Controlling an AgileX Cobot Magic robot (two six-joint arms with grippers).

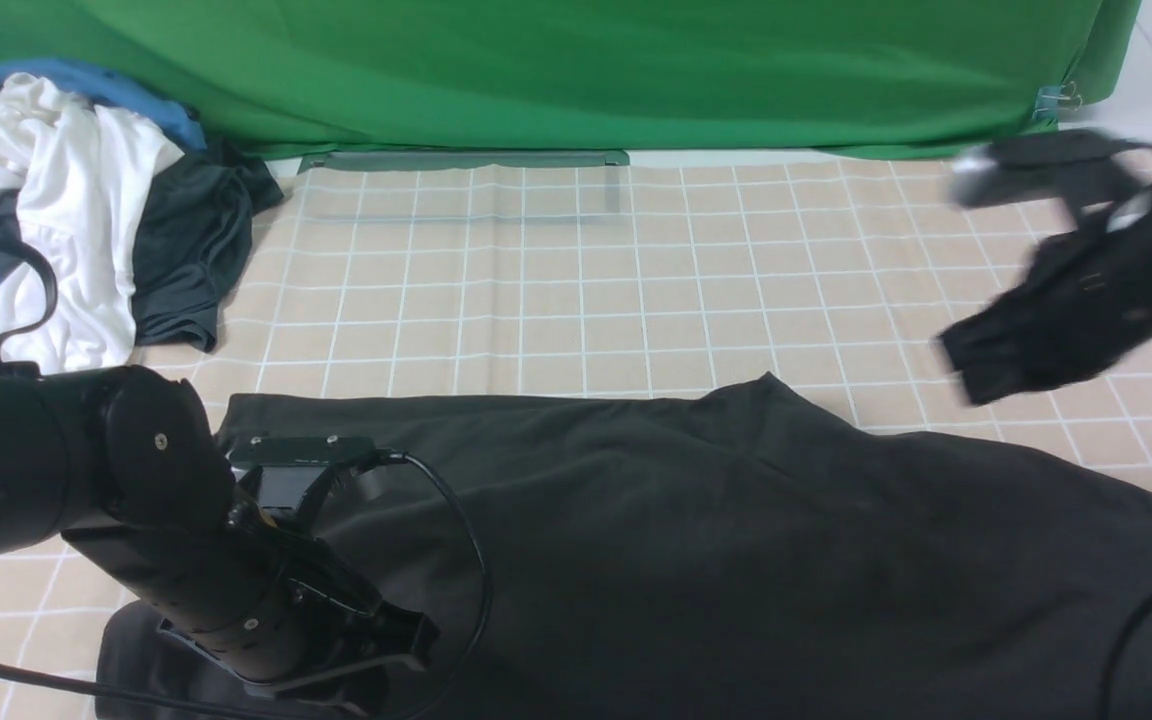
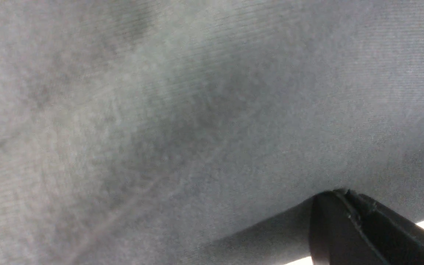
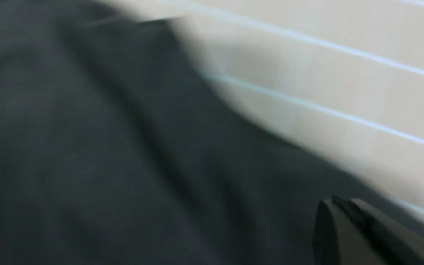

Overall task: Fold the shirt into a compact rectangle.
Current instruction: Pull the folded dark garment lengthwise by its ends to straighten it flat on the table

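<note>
Fingers (image 2: pixel 348 213) of the left gripper against the black shirt (image 1: pixel 636 520)

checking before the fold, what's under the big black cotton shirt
The tan grid-patterned table shows around the black cotton shirt; whatever lies beneath is covered.

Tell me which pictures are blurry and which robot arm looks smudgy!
Front view: right arm smeared, left arm sharp; right wrist view: shirt and fingers blurry; left wrist view: shirt grainy but its ribbing shows.
</note>
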